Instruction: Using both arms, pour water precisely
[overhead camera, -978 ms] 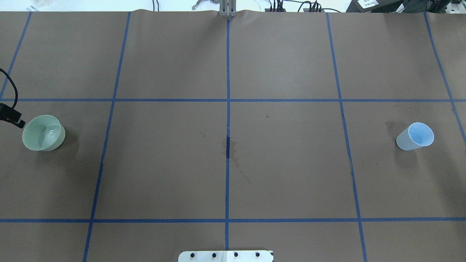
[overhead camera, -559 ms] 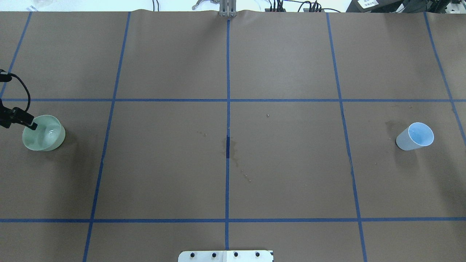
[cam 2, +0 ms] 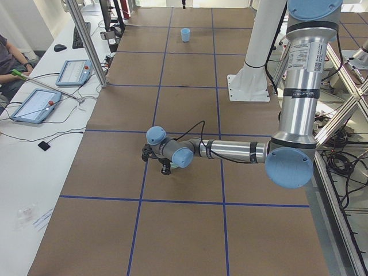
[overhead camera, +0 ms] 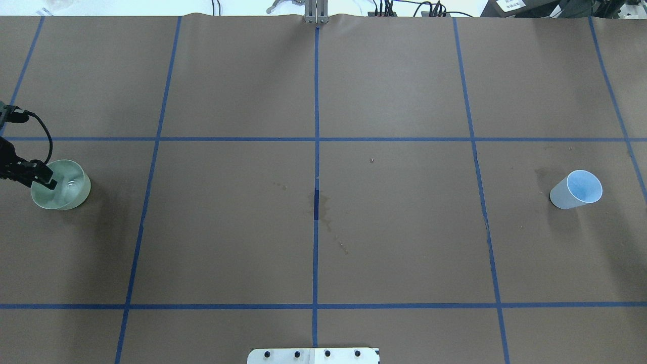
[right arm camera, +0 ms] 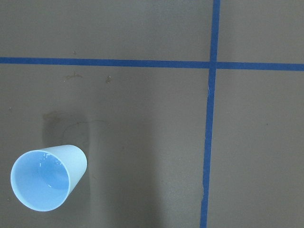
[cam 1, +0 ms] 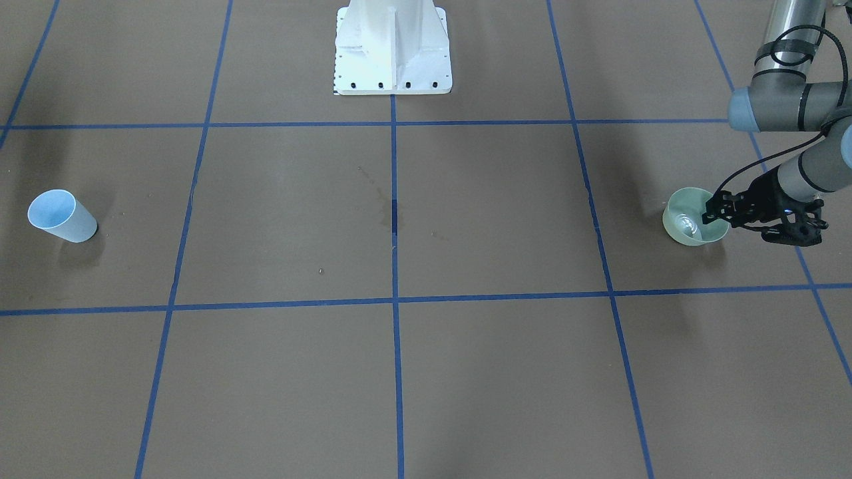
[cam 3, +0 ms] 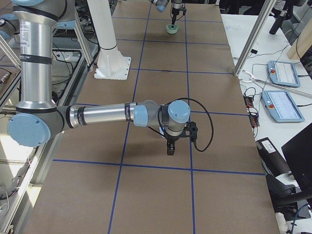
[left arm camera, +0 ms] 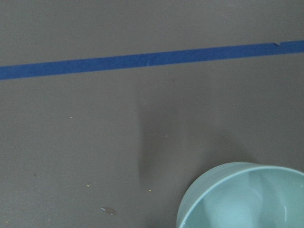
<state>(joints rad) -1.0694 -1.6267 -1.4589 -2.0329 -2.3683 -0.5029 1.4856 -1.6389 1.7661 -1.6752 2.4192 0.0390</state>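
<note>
Green bowl (overhead camera: 68,191) — the left gripper (overhead camera: 47,181) has just reached its rim, so grasping comes next. Pinching or spread, unclear.

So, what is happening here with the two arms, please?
The left gripper is at the rim of a pale green bowl that holds a little water; whether it grips, I cannot tell. The right gripper hangs over the table beside a light blue cup at the other end. Both vessels stand on the table; no pouring has begun.
</note>
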